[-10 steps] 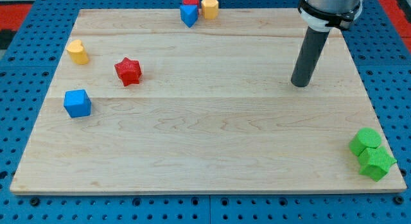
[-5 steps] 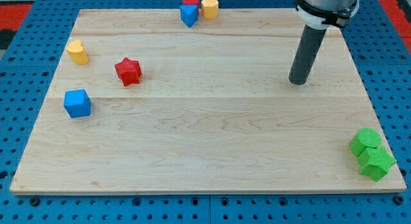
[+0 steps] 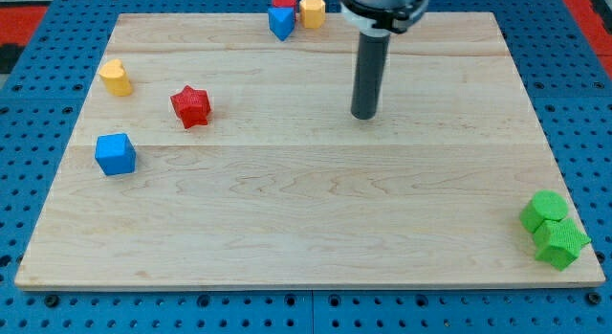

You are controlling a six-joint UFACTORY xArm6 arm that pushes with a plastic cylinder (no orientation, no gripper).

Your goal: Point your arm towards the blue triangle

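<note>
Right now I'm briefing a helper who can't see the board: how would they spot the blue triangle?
Look along the wooden board's top edge, left of middle, where three blocks cluster. The blue triangle is the lowest and leftmost, below the red block and left of the yellow block; it's the cluster's only blue piece.

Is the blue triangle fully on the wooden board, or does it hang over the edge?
On the board, as far as shows: the blue triangle sits just inside the board top edge, touching a red block. My tip stands apart.

Three blocks bunch at the board's [image 3: 316, 229] top edge: the blue triangle [image 3: 280, 24], the red block [image 3: 283, 2] right behind it, the yellow block [image 3: 312, 10] beside them. The rod's tip [image 3: 362, 115] sits below and right of that bunch. Over on the left: the yellow heart [image 3: 116, 77], the red star [image 3: 190, 106], the blue cube [image 3: 115, 153]. Two green blocks [image 3: 553, 229] touch at bottom right.
</note>
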